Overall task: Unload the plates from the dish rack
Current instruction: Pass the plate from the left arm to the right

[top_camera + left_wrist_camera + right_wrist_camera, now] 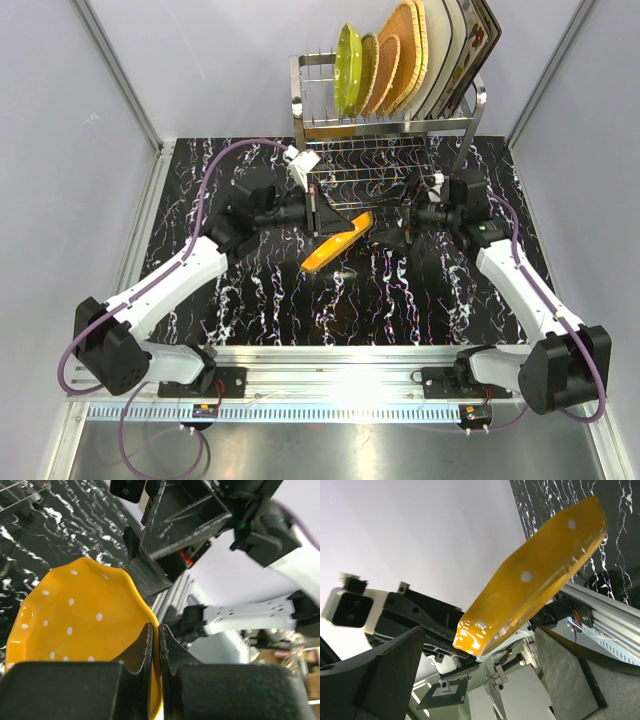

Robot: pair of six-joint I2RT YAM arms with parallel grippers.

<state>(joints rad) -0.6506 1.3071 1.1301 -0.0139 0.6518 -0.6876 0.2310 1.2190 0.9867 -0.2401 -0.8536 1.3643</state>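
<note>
The steel dish rack stands at the back of the table. In its upper prongs stand a lime-green plate, orange woven plates, cream plates and a flower-patterned plate. An orange dotted plate hangs tilted above the table's middle, in front of the rack. My left gripper is shut on this plate's rim. My right gripper faces it from the right, open wide. The plate's edge lies between its fingers without touching them.
The black marbled table top runs from the rack to an aluminium rail at the near edge. The rack's lower grid shelf sits just behind both grippers. Pale walls and frame posts enclose the sides.
</note>
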